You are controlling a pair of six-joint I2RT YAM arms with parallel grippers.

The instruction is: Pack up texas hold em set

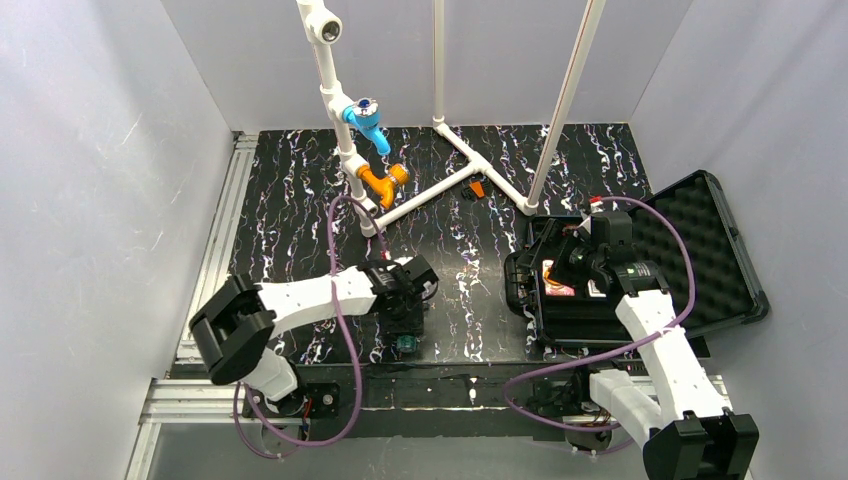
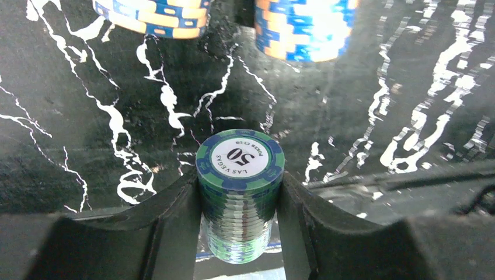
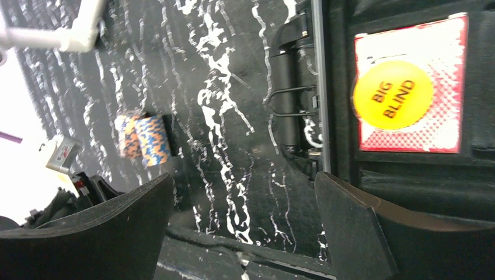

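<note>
A stack of green "50 Las Vegas" poker chips (image 2: 240, 169) stands between my left gripper's (image 2: 240, 233) fingers, which press on both its sides. In the top view this stack (image 1: 405, 347) is near the mat's front edge, under the left gripper (image 1: 405, 325). Two blue-and-orange chip stacks (image 2: 154, 14) (image 2: 306, 26) stand just beyond it. The open black case (image 1: 700, 250) lies at the right. It holds a red card deck (image 3: 408, 35) with a yellow "Big Blind" button (image 3: 392, 95) on top. My right gripper (image 3: 242, 216) is open and empty, hovering over the case's left edge (image 1: 575, 262).
A white PVC pipe frame (image 1: 470, 165) with blue and orange fittings stands at the back of the marbled mat. The case's latch (image 3: 292, 99) faces the mat's middle. The blue-and-orange stacks also show in the right wrist view (image 3: 143, 140).
</note>
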